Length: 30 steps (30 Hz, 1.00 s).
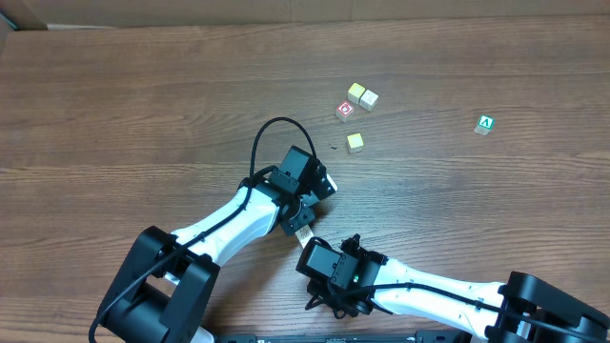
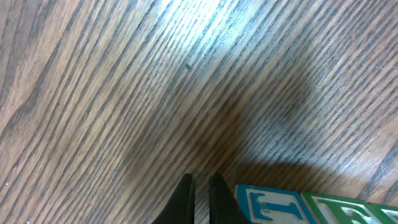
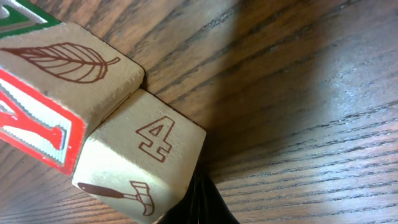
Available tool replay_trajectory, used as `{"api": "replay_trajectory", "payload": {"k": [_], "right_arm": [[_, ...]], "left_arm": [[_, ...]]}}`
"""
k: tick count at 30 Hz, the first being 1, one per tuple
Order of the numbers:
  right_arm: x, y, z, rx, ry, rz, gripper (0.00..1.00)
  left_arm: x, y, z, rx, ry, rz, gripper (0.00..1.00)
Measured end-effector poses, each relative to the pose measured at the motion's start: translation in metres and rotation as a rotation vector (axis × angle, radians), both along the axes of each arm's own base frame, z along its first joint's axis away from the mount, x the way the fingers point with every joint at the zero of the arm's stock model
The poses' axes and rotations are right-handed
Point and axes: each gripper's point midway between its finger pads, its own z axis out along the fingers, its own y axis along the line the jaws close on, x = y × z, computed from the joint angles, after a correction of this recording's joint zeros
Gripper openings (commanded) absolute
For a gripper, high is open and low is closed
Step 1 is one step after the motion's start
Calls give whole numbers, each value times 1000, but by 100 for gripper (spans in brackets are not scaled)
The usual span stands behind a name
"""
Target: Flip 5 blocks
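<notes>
The brown wood-grain worktop (image 1: 143, 95) fills every view, with a paler tan strip along its far edge overhead.

The blocks (image 3: 146, 168) lie close in front of both tools, between the two wrists. The arms hide nearly all of them from overhead, so I cannot count them. The right wrist view shows two touching side by side. One is the 4 block, printed with a 4 and a hammer. Up and to the left of it is the leaf block (image 3: 62, 81), with a red letter on its side.

The right tool (image 3: 198, 202) is pinched to a single dark tip. It holds nothing and is tucked against the lower corner of the 4 block. The left tool (image 2: 200, 196) is also closed to a thin slit and empty. Just beside its fingers sits a blue-lettered block (image 2: 267, 205), touching a green-lettered block (image 2: 339, 213).

The narrow closed tips probably serve as wedges. Cubes this small and this tightly packed leave no gap for jaws, so levering at an edge suits a flip better than a grasp. The arms appear to come at the row from opposite ends.

Beyond the left tool and well apart from it lie a yellow cube (image 1: 355, 142), a red-faced cube (image 1: 345, 110) that may belong with the printed set, and a pair of pale cubes (image 1: 356, 92). A green "A" cube (image 1: 486, 124) sits far off alone. A black cable (image 1: 272, 133) loops from the left arm.
</notes>
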Motion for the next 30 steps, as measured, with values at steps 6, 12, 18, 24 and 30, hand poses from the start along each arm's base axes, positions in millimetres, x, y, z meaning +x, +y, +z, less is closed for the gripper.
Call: {"api": "replay_trajectory", "payload": {"k": [6, 12, 18, 24, 30], "right_arm": [[0, 0, 0, 1, 2, 0, 4], [0, 1, 0, 2, 1, 1, 4], [-1, 1, 0, 2, 1, 2, 4], [0, 1, 0, 4, 0, 2, 4], [1, 2, 0, 7, -4, 1, 4]], "left_arm": [[0, 0, 0, 2, -2, -1, 4], [1, -1, 0, -1, -6, -3, 4], [1, -2, 1, -2, -8, -3, 4], [3, -3, 1, -7, -14, -2, 4], [5, -6, 2, -24, -22, -2, 4]]}}
